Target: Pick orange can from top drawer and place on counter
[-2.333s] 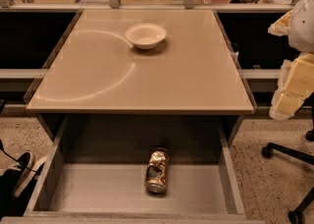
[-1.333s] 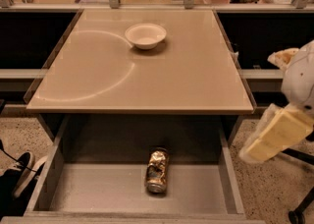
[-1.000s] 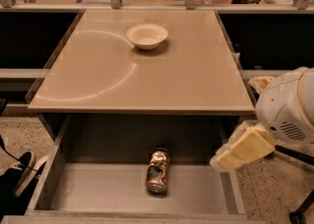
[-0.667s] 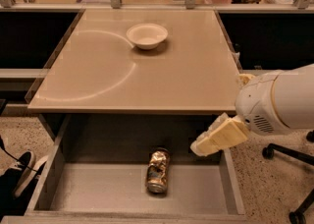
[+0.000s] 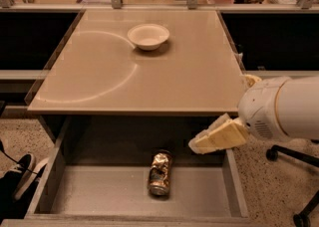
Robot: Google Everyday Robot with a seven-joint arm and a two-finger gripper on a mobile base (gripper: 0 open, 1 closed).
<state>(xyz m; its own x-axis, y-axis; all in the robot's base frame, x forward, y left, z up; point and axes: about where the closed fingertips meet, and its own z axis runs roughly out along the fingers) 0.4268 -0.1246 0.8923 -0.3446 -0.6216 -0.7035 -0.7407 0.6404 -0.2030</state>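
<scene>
Camera view: gripper (image 5: 207, 143) is hovering above the right side of the top drawer (image 5: 99, 191), carrying nothing; can't tell if it's open or closed. Orange can (image 5: 160, 172) is lying on the drawer floor at the gripper's 8 o'clock, long axis running 12-to-6.

Beige glossy surface (image 5: 189, 81), lightly loaded.
White bowl (image 5: 148, 36) upright near far edge, just beside curved ring mark (image 5: 134, 66); hand (image 5: 218, 139) hangs below front right corner.
</scene>
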